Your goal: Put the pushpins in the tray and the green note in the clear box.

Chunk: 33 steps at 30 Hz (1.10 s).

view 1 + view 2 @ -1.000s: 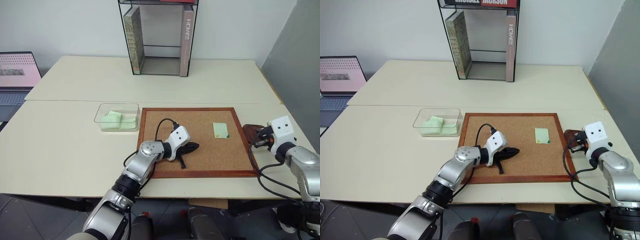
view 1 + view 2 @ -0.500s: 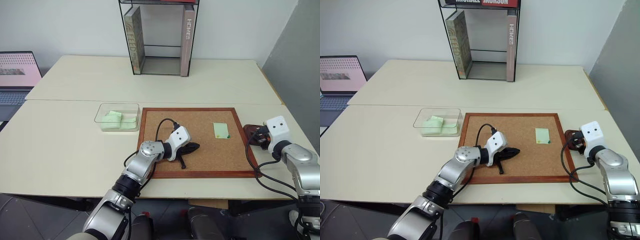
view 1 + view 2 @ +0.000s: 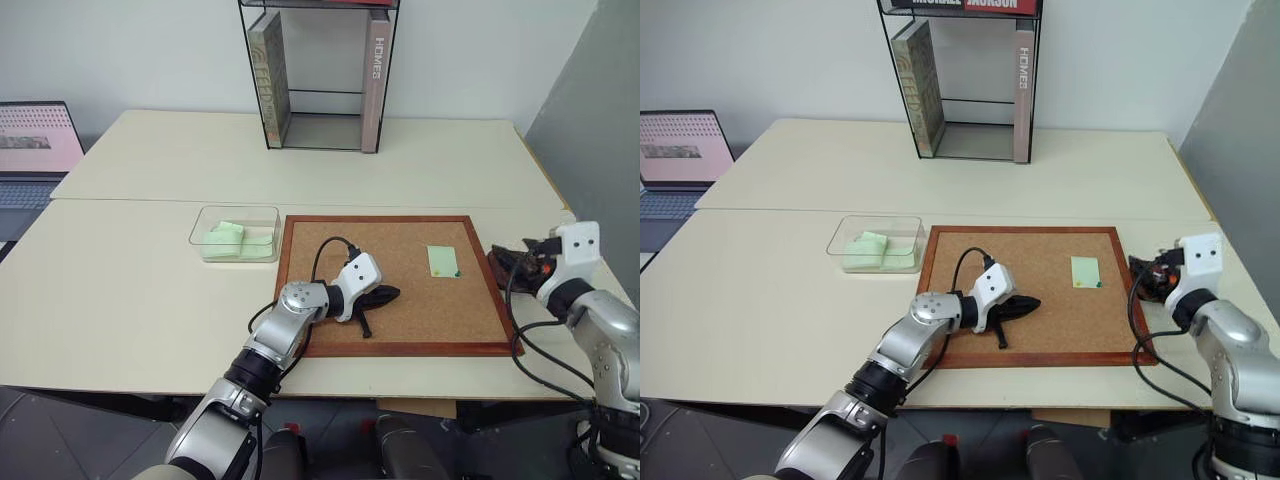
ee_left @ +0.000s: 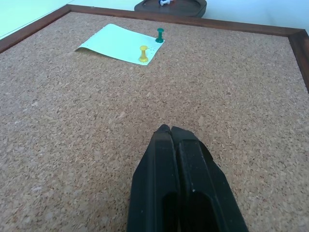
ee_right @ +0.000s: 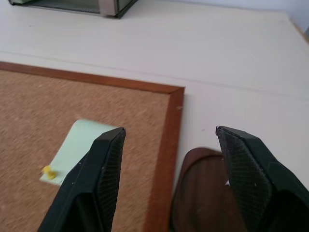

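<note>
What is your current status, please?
Left gripper shut on corkboard; right gripper open, empty. Pale green paper note still pinned: yellow pushpin, green pushpin.

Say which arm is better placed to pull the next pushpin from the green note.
Probably right. The right gripper is open, hovering over the tray beside the corkboard edge nearest the green note. The left gripper rests shut mid-board, farther from both pushpins.

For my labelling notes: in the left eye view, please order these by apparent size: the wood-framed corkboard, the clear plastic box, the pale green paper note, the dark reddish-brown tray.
1. Wood-framed corkboard, clearly largest.
2. Clear plastic box.
3. Dark reddish-brown tray, partly hidden behind the open right gripper, so only roughly judged.
4. Pale green paper note, close to the tray's visible part; this last ranking is unsure.
</note>
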Tool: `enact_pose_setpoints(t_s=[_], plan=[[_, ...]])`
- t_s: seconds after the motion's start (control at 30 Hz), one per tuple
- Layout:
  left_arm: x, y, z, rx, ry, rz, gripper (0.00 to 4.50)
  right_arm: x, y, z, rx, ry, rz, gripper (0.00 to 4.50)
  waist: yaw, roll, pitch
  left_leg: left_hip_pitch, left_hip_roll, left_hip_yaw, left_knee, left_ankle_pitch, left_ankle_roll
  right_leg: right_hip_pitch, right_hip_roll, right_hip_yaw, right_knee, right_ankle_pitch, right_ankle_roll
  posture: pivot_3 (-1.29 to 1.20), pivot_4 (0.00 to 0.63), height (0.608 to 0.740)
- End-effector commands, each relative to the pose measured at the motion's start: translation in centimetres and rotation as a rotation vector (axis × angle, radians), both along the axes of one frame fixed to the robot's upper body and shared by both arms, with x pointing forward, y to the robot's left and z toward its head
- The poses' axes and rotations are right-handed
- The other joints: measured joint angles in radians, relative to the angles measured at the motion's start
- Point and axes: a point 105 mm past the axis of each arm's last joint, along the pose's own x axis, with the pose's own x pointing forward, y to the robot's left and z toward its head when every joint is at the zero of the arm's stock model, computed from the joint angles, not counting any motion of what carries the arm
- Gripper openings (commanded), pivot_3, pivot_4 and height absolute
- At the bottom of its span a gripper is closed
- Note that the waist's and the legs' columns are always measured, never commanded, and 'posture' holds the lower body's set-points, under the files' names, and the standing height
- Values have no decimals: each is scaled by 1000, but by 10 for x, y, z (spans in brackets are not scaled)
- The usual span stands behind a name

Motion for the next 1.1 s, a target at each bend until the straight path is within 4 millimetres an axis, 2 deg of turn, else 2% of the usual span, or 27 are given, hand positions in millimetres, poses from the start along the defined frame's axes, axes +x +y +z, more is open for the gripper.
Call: enact_pose_setpoints(t_s=[0.03,0.13,0.27,0.53,0.57,0.63,0.67,0.7,1.03,1.1], plan=[[-1,5,-19,56,47,17,0,-3,22,-5,-21,-6,63,3174,0,0,0,0,0,0,0,0,0,0,0,0,0,0,0,0,150,740],[-1,5,-19,57,47,17,0,0,35,-20,-9,24,83,3174,-1,0,0,0,0,0,0,0,0,0,0,0,0,0,0,0,150,740],[0,5,-19,57,47,18,0,6,42,-24,-3,21,84,3174,0,0,0,0,0,0,0,0,0,0,0,0,0,0,0,0,150,740],[-1,5,-19,57,49,19,0,15,38,-29,-27,15,58,3174,0,0,0,0,0,0,0,0,0,-1,0,0,-1,0,0,0,150,740],[-1,5,-19,57,49,19,0,15,38,-30,-27,15,56,2812,0,0,0,0,0,0,0,0,0,-1,0,0,-1,0,0,0,150,740],[-1,5,-19,58,50,20,0,15,36,-33,-34,23,49,2746,0,0,0,0,0,0,0,0,0,-1,0,0,-1,0,0,0,150,740],[-1,6,-20,59,50,20,0,16,35,-34,-37,27,47,2370,0,0,0,0,0,0,0,0,0,-1,0,0,-1,0,0,0,150,740],[-1,6,-20,59,51,20,0,16,35,-35,-37,28,45,2260,0,0,0,0,0,0,0,0,0,-1,0,0,-1,0,0,0,150,740],[-3,6,-21,65,51,13,0,15,40,-35,-29,22,57,142,0,0,0,0,0,0,0,0,0,-1,0,0,-1,0,0,0,150,740],[-4,6,-22,69,51,9,0,14,42,-34,-28,20,61,68,0,0,0,0,0,0,0,0,0,-1,0,0,-2,0,0,0,150,740]])
